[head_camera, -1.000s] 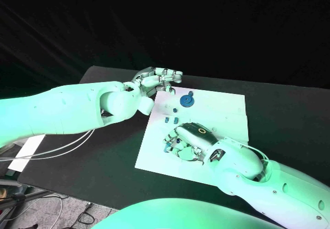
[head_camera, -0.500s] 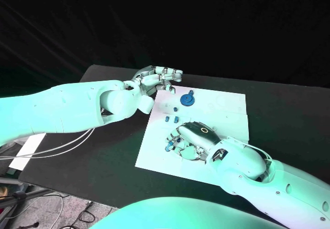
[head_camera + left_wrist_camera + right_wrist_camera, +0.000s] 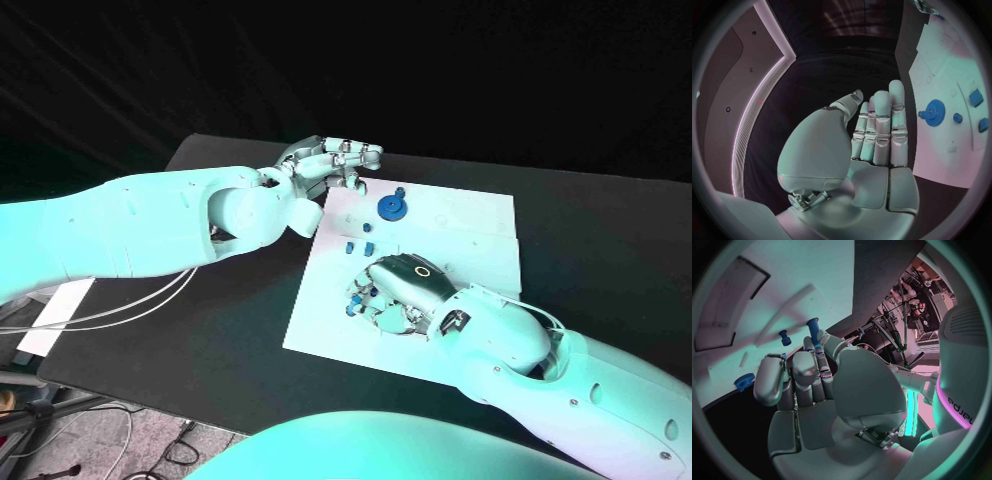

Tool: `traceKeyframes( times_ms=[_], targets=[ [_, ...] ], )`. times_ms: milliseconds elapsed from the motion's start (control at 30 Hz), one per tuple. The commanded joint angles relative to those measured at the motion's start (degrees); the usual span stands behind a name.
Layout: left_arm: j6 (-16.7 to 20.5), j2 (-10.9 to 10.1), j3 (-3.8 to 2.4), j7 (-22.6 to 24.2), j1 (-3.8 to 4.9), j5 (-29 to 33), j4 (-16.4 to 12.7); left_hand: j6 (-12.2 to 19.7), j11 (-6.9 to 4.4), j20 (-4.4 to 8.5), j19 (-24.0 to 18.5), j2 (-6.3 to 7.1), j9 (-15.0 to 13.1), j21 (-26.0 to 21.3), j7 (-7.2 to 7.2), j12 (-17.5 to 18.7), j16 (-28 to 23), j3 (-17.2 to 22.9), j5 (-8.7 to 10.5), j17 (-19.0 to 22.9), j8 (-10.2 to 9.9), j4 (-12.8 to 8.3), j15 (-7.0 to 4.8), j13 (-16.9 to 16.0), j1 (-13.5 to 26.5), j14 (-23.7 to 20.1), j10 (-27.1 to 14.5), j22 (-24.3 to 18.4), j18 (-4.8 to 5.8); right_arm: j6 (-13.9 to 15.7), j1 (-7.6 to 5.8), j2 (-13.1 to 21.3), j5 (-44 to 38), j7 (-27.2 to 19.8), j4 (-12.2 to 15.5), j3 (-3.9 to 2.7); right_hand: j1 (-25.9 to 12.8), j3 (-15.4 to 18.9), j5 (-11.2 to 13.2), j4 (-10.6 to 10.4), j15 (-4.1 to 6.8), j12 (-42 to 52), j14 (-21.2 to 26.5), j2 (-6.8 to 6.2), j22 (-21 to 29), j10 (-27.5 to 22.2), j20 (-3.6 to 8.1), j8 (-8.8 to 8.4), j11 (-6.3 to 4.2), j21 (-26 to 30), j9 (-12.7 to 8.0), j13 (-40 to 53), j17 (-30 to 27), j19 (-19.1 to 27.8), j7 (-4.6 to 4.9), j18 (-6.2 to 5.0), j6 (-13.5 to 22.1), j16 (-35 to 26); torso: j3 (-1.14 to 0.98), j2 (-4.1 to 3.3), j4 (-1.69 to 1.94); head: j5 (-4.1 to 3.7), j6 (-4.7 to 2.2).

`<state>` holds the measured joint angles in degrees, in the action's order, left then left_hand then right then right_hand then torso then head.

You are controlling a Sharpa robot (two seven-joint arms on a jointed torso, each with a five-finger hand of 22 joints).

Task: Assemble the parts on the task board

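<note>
**Task board: right hand on a blue part, left hand idle at far-left corner**

The task board (image 3: 433, 270) lies in the middle of the black surface (image 3: 606, 240). On it, toward its far edge, sits a blue gear-shaped part (image 3: 392, 207), with a smaller blue part (image 3: 398, 191) just beyond it. Several small blue parts (image 3: 366, 238) lie in a loose group between the gear and the board's near-left area.

The right hand (image 3: 404, 292) rests palm-down over the near-left area of the board. In the right wrist view its fingers (image 3: 795, 375) are curled together, and a blue peg-shaped part (image 3: 813, 330) stands upright at the fingertips, pinched between the thumb and a finger. A blue stud (image 3: 784, 337) stands on the board just beside it, and the toothed gear appears at the board's edge in that view.

The left hand (image 3: 329, 165) hangs at the board's far-left corner, above the surface. In the left wrist view its fingers (image 3: 879, 130) are straight and pressed side by side, the thumb apart from them, holding nothing.
</note>
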<state>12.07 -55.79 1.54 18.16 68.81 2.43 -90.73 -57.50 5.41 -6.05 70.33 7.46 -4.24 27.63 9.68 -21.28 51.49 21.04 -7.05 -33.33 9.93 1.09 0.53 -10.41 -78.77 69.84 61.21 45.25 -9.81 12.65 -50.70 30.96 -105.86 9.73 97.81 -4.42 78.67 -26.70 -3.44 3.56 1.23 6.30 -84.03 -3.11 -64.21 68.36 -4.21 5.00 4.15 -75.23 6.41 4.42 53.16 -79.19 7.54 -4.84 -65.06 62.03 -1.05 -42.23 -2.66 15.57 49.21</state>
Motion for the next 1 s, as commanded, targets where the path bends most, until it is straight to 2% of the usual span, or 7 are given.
traceKeyframes(
  times_ms=[33, 200, 367, 533, 733, 900, 1000],
  targets=[
    [-1.14, 0.02, -0.02, 0.53, 0.01, -0.28, -0.14, 0.37, -0.04, -0.15, 0.06, -0.5, 0.03, -0.39, 0.08, -0.37, 0.23, -0.31, -0.15, 0.08, 0.34, 0.06, 0.1, -0.09, -0.1, -0.5, -0.48, -0.07, -0.54, -3.02, 0.05, -0.12, -3.15, 1.4, -0.21, 0.08, 0.28, -0.34, -0.09, 0.08, -0.03, -0.04, -0.89, -0.33, 0.05, 0.93, -0.3, 0.17, -0.35, -0.12, 0.05, 0.05, -0.1, -0.15, 0.11, -0.32, -0.3, 0.16, 0.0, 0.03, 0.01, 0.0, 0.0],
    [-1.09, -0.01, -0.02, 0.51, 0.01, -0.28, -0.18, 0.37, -0.04, -0.15, 0.06, -0.5, 0.03, -0.39, 0.08, -0.37, 0.23, -0.31, -0.15, 0.08, 0.34, 0.06, 0.1, -0.09, -0.1, -0.5, -0.48, -0.07, -0.54, -4.42, 0.0, -0.32, -3.14, 1.21, -0.1, 0.38, -1.6, 0.69, -0.62, -0.59, -0.34, -0.96, -0.75, -1.63, 0.24, 0.19, -0.56, -0.5, -0.07, 0.01, -0.1, -0.08, -0.32, 0.02, 0.2, -0.34, 0.48, 0.12, 0.03, 0.04, 0.02, -0.01, 0.0],
    [-1.08, -0.05, -0.02, 0.49, 0.01, -0.28, -0.17, 0.37, -0.04, -0.15, 0.06, -0.5, 0.03, -0.39, 0.08, -0.37, 0.23, -0.31, -0.15, 0.08, 0.34, 0.06, 0.1, -0.09, -0.1, -0.5, -0.48, -0.07, -0.54, -3.49, -0.04, -0.33, -2.87, 1.26, -0.08, 0.59, -4.41, 2.9, -1.83, -1.99, -0.6, -1.95, -0.64, -3.51, 0.53, -0.7, -0.82, -1.14, 0.24, 0.2, -0.28, -0.2, -0.5, 0.2, 0.31, -0.41, 1.3, 0.18, -0.03, 0.02, 0.01, -0.03, 0.02],
    [-1.13, -0.07, -0.02, 0.44, 0.01, -0.28, -0.17, 0.37, -0.04, -0.15, 0.06, -0.5, 0.03, -0.39, 0.08, -0.37, 0.23, -0.31, -0.15, 0.08, 0.34, 0.06, 0.1, -0.09, -0.1, -0.5, -0.48, -0.07, -0.54, -0.73, -0.04, -0.22, -2.79, 1.5, -0.16, 0.66, -5.31, 6.49, -2.53, -2.57, -1.72, -2.77, 0.32, -4.92, 8.2, -9.71, -1.78, -1.49, 1.76, 5.07, -1.72, -0.89, -3.43, 3.51, 1.46, -1.84, 7.19, -2.08, -0.03, 0.04, -0.04, -0.1, -0.05],
    [-1.19, -0.05, -0.02, 0.42, 0.01, -0.28, -0.11, 0.37, -0.04, -0.15, 0.06, -0.5, 0.03, -0.39, 0.08, -0.37, 0.23, -0.31, -0.15, 0.08, 0.34, 0.06, 0.1, -0.09, -0.1, -0.5, -0.48, -0.07, -0.54, 4.95, -0.01, 0.07, -2.25, 0.85, 0.08, 0.69, -4.89, 11.67, -3.44, -3.58, -2.52, -2.19, 0.34, -4.53, 11.34, -16.32, -2.47, -1.39, 2.74, 7.44, -2.2, -0.71, -3.74, 4.13, 1.68, -2.33, 9.67, -2.07, -0.09, 0.04, -0.04, -0.22, -0.17],
    [-1.29, -0.02, -0.02, 0.38, 0.01, -0.28, -0.02, 0.44, -0.04, -0.19, -0.04, -0.62, 0.02, -0.6, 0.07, -0.71, 0.25, -0.4, -0.17, 0.18, 0.51, -0.03, 0.12, -0.17, -0.19, -0.74, -0.67, -0.17, -0.55, 9.9, 0.06, 1.28, 0.54, -1.24, 1.55, 0.61, -3.73, 13.66, -4.06, -4.01, -2.43, -0.81, 0.48, -3.5, 12.25, -16.24, -2.52, -1.27, 2.63, 8.14, -2.09, -0.49, -4.22, 4.0, 2.11, -2.45, 9.51, -2.31, -0.16, 0.08, -0.07, -0.65, -0.66],
    [-1.32, -0.07, -0.02, 0.34, 0.01, -0.28, 0.04, 0.44, -0.04, -0.19, -0.04, -0.62, 0.02, -0.6, 0.07, -0.71, 0.25, -0.4, -0.17, 0.18, 0.51, -0.03, 0.12, -0.17, -0.19, -0.74, -0.67, -0.17, -0.55, 11.26, 0.07, 2.95, 2.89, -2.04, 3.45, 0.09, -3.19, 14.38, -4.12, -4.13, -2.25, 0.51, 0.52, -2.87, 12.37, -14.95, -2.36, -1.2, 2.36, 8.26, -1.99, -0.34, -4.48, 3.73, 1.97, -2.46, 9.1, -2.44, -0.17, 0.04, -0.13, -1.81, -1.38]
  ],
)
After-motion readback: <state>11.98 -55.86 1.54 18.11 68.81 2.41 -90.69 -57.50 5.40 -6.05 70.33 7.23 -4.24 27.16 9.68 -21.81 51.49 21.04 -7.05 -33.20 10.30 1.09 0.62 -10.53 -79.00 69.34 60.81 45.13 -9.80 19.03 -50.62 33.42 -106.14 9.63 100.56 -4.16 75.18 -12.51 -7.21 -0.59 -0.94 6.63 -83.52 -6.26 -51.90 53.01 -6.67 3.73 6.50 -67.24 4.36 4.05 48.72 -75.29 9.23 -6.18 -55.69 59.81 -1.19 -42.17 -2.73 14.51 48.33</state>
